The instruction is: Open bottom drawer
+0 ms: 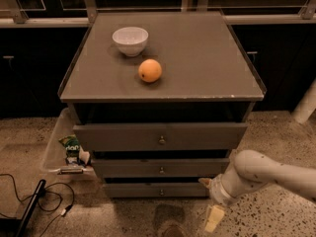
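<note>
Gripper rt of bottom drawer half hidden by wrist.

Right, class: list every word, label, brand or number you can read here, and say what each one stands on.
The green packet in the bin left of the cabinet: white print, too blurred to read.
On the bottom drawer, the bowl and the orange: no text.
The gripper, low by the bottom drawer's right end: no readable marking.
</note>
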`<state>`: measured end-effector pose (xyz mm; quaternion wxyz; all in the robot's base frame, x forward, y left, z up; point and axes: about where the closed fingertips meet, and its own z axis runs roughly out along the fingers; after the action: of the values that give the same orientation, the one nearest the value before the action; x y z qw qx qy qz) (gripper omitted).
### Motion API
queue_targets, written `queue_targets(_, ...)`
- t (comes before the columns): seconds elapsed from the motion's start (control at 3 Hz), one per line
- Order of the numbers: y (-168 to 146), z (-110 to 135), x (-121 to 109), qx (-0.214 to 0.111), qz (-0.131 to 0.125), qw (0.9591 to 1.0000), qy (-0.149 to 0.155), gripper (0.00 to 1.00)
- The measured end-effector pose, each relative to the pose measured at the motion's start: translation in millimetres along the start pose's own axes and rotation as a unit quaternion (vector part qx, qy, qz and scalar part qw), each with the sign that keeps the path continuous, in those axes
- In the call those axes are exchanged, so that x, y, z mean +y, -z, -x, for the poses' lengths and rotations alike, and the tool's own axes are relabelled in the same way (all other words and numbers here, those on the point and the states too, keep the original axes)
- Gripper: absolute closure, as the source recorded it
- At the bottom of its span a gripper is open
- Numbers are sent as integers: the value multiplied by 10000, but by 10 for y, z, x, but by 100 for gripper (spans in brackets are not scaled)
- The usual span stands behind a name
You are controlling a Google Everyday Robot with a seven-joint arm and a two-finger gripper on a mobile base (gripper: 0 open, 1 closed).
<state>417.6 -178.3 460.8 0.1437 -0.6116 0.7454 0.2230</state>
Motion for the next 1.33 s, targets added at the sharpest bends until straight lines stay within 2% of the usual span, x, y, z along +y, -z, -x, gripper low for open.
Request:
queue_targets(0.33,-481,-316,-245,-171,-322,9992,155,0)
queue_targets(0.67,-750,-510,-467,-262,-832,9954,397,0)
queue_targets(1.0,-980,-709,-697,-252,-1131,9928,311,0)
queue_targets(1.33,-1047,-716,-707,-257,-1094,9932,303,0)
